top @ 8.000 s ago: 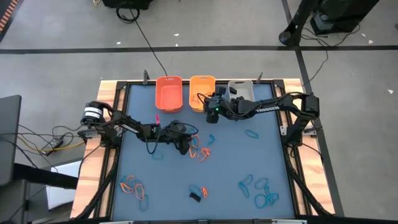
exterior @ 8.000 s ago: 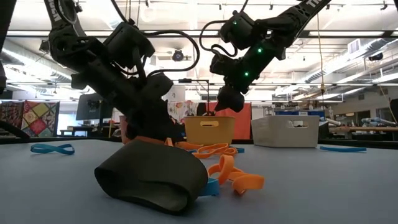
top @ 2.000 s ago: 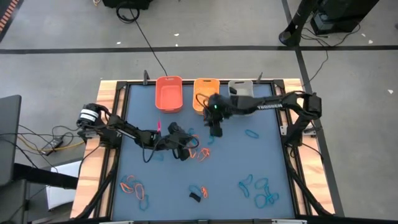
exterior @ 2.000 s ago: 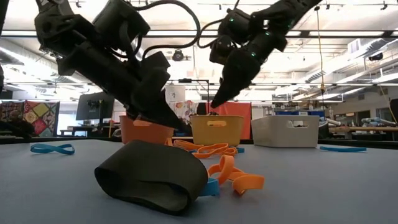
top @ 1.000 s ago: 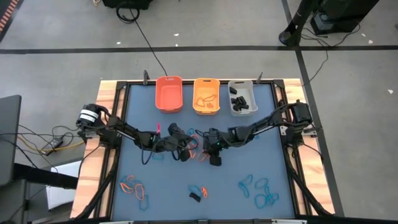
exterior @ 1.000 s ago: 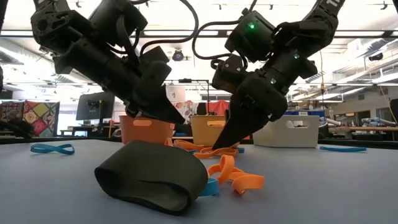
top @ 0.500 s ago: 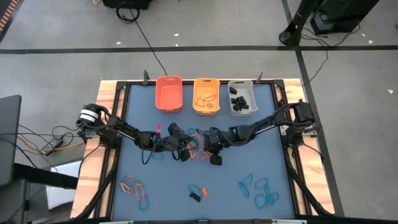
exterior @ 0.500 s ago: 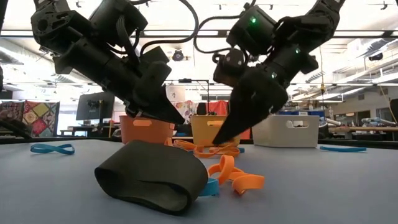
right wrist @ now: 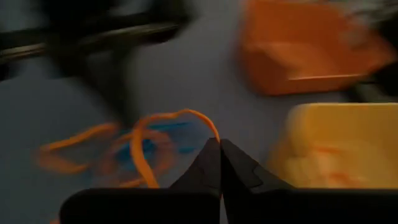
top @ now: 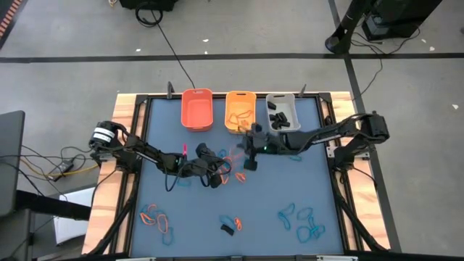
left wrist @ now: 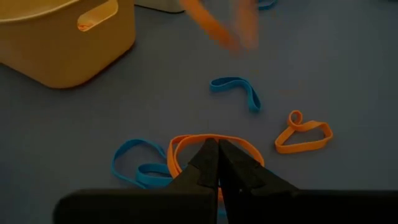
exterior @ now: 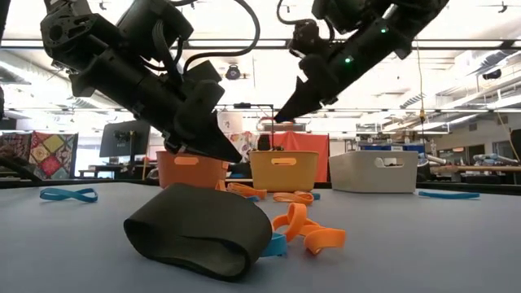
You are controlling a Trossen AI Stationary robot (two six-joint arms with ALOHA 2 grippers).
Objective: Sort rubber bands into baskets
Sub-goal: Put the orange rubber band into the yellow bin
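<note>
Though motion blurs it, the right gripper (right wrist: pixel 219 144) pinches an orange band (right wrist: pixel 146 140), raised just short of the yellow basket (top: pixel 240 110); the left gripper (left wrist: pixel 217 149), closed, hovers nearby above another orange band (left wrist: pixel 186 144).

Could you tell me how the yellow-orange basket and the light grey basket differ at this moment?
The yellow-orange basket stands in the middle of the row; the light grey basket stands at the end nearest the right arm. The yellow-orange one holds thin orange rubber bands, while the grey one holds chunky black bands. They differ in colour. Both are small rectangular bins of like size at the table's far edge.
</note>
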